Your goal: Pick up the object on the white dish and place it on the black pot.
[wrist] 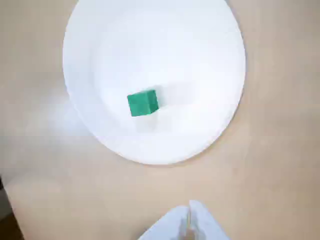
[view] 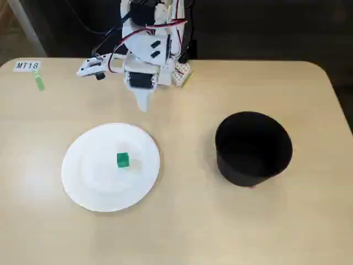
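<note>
A small green cube [view: 122,160] lies near the middle of the white dish [view: 88,182] on the left of the table. In the wrist view the cube [wrist: 143,103] sits on the dish [wrist: 200,60] ahead of the fingertips. The black pot [view: 252,148] stands upright at the right, and nothing shows inside it. My gripper [view: 143,102] hangs behind the dish near the arm's base, pointing down, clear of the cube. In the wrist view the gripper [wrist: 189,216] enters from the bottom edge with its jaws together and nothing between them.
The white arm base [view: 149,49] with red and black cables stands at the table's back edge. A paper label "MT18" [view: 27,65] and a green strip [view: 39,83] lie at the back left. Bare wooden tabletop [view: 187,221] separates the dish and the pot.
</note>
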Robot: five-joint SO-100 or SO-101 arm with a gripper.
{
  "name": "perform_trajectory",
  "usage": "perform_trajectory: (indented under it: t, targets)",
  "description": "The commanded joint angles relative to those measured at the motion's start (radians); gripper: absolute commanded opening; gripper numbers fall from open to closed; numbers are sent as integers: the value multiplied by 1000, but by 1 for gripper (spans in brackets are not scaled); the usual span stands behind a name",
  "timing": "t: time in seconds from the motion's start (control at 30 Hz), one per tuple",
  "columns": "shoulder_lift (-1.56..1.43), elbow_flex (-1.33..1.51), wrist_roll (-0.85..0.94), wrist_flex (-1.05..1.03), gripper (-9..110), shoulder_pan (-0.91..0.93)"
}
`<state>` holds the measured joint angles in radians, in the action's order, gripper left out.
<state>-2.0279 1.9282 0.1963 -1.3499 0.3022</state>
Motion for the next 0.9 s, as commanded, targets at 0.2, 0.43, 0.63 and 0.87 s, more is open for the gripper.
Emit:
perform_trajectory:
  t: [0.2,0.43,0.63,0.87]
  targets:
    - [-2,-49,43,-25,0,17]
    - [-17,-49,74,-32,0,17]
    - [-35,-43,83,-34,0,11]
    - [-54,-38,100,-32,0,9]
